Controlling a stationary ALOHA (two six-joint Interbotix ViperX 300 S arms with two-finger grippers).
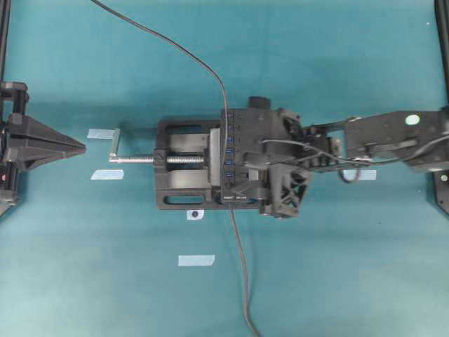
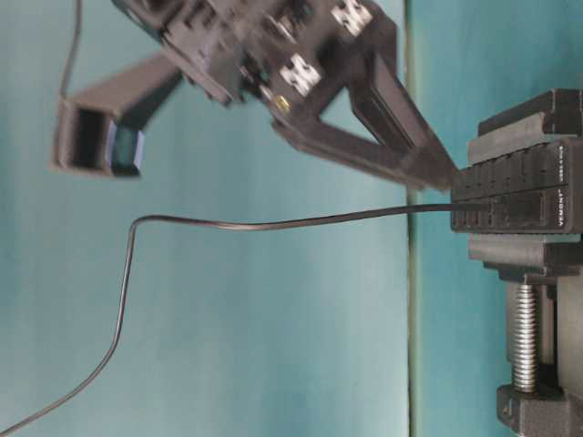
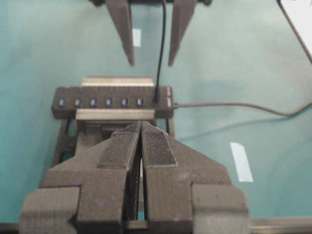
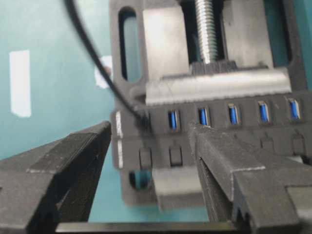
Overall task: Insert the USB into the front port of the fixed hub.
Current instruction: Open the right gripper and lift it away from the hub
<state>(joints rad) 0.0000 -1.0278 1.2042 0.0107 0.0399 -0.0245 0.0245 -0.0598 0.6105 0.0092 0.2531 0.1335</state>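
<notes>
The long narrow black hub bar with its row of blue ports (image 3: 113,102) is clamped in a black vise with a silver screw handle (image 1: 184,160) near the middle of the teal tabletop (image 1: 337,281). The small black USB plug (image 4: 142,120) at the end of a thin dark-grey cable (image 2: 273,224) appears already seated in the end port beside the white lettering, so the insertion is judged done or nearly so. The right tool (image 4: 146,161) hovers over that end with its fingers spread on either side of the plug, gripping nothing. The left tool (image 3: 141,146) is held pressed together, empty, back near the left edge of the tabletop. The plug is judged light, rigid and small, best pinched on its flat sides just behind the metal tip; the cable is limp and would buckle if pushed, so it should not be used for pressing.
</notes>
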